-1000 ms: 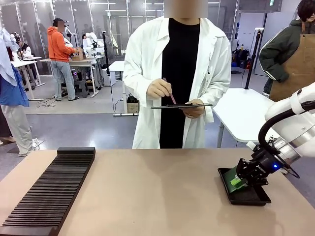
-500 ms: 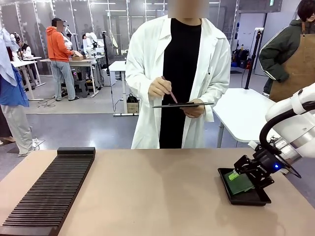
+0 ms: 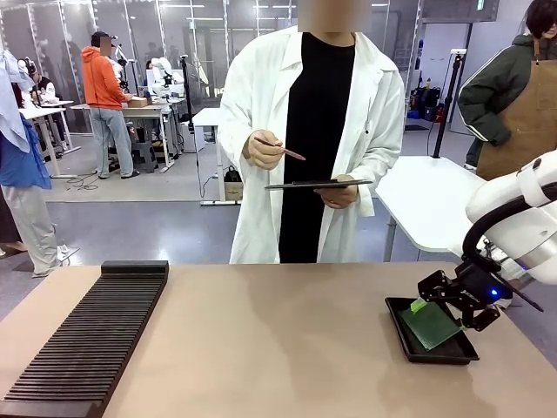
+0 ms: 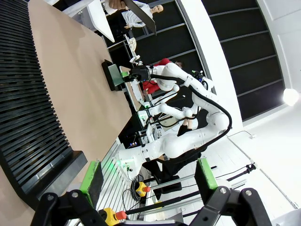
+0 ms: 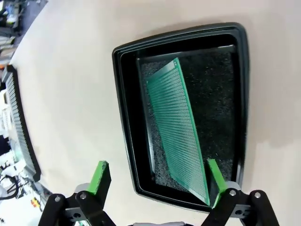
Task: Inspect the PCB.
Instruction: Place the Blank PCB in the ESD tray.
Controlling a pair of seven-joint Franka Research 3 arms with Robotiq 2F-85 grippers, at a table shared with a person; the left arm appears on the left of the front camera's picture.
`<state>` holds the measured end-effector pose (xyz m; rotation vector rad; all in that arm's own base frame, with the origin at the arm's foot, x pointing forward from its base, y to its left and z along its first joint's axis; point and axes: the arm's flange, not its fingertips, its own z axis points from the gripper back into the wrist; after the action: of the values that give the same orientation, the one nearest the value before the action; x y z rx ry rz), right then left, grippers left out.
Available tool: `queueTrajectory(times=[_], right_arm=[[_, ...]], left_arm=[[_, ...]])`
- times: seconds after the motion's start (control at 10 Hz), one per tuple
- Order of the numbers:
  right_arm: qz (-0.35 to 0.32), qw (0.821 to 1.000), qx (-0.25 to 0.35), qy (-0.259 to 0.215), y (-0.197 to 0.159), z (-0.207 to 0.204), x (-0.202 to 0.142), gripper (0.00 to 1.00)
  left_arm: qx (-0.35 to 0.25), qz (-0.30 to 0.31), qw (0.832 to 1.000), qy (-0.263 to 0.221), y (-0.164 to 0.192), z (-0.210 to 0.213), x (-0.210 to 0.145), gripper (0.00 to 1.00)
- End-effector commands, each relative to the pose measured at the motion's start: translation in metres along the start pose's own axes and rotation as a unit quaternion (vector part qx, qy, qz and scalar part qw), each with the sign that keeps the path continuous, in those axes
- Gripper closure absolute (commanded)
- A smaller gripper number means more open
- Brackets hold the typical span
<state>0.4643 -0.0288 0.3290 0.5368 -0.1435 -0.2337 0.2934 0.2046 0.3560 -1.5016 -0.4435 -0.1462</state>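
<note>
PCB point(image 5: 176, 127) tilted in tray point(image 5: 123, 117); right hand point(image 5: 155, 181) spread above.

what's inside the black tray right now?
The PCB lies tilted inside the black tray, over its dark speckled lining. The part of the floor under the board is covered, so anything there is unseen.

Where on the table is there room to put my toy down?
The wide bare middle of the table, between the black ribbed rack and the black tray. It is crowded at the tray: the green board lies there, with the right pincer above it.
</note>
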Motion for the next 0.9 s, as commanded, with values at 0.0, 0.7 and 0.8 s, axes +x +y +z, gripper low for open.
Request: queueTrajectory(times=[0.0,0.7,0.8], right_arm=[[-0.027,0.997,-0.064,-0.026,0.024,0.008,-0.014,0.00],[-0.022,0.996,-0.073,-0.051,0.042,0.025,-0.013,0.00],[-0.022,0.996,-0.073,-0.051,0.042,0.025,-0.013,0.00]], left_arm=[[0.004,0.009,1.000,0.002,-0.005,0.001,0.001,0.00],[0.004,0.009,1.000,0.002,-0.005,0.001,0.001,0.00],[0.004,0.009,1.000,0.002,-0.005,0.001,0.001,0.00]])
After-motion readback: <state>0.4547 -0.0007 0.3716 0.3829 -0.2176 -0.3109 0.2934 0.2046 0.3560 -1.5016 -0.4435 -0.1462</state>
